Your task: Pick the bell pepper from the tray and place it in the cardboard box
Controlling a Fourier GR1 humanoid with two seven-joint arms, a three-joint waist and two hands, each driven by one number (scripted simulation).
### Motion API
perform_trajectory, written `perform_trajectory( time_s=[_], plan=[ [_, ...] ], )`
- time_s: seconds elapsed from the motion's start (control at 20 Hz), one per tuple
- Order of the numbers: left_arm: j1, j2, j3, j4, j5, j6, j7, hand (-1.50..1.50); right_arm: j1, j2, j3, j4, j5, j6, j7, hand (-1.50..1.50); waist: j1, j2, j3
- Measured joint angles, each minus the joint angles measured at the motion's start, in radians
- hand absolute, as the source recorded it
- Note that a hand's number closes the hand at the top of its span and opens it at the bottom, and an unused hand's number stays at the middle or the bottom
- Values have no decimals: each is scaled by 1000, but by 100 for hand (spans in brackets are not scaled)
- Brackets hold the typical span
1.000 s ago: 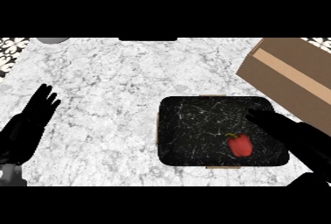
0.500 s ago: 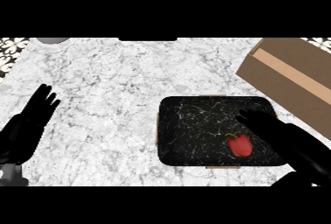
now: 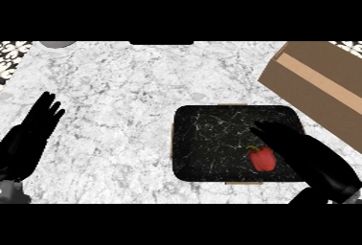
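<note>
A small red bell pepper (image 3: 264,159) with a green stem lies on the black marbled tray (image 3: 212,139), toward its right side. My right hand (image 3: 304,153) hovers over the tray's right part, just right of the pepper, fingers stretched out toward the upper left and open. It holds nothing. The cardboard box (image 3: 322,81) sits at the upper right of the counter, beyond the tray. My left hand (image 3: 28,136) rests open at the left edge, fingers up.
White marble counter (image 3: 120,95) spreads between the left hand and the tray. A grey round object (image 3: 56,44) shows at the top left edge, and a dark shape (image 3: 161,42) at the top middle.
My right hand has moved down and left over the tray, closer to the pepper, with more forearm in view. The pepper and left hand have not moved.
</note>
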Motion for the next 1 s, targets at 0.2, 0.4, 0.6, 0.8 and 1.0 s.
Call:
perform_trajectory(
  time_s=[0.2,0.4,0.6,0.8,1.0],
  plan=[
    [-9,-11,18,-12,-10,-16,21,0,4,10,-6,31,50,-14,-22,-150,0,0,0],
    [7,-26,33,-20,-25,-31,16,0,-22,26,-13,75,85,-9,-35,-150,1,0,0],
    [-19,-39,47,35,-39,-55,-9,0,-29,47,-3,120,126,-26,-51,-150,0,0,0],
    [-23,-58,47,40,-58,-62,-14,0,-29,63,14,142,166,-25,-58,-150,0,0,0],
    [-14,-80,47,37,-79,-64,-23,0,-25,95,43,187,217,-52,-60,-150,0,0,0]
  ],
)
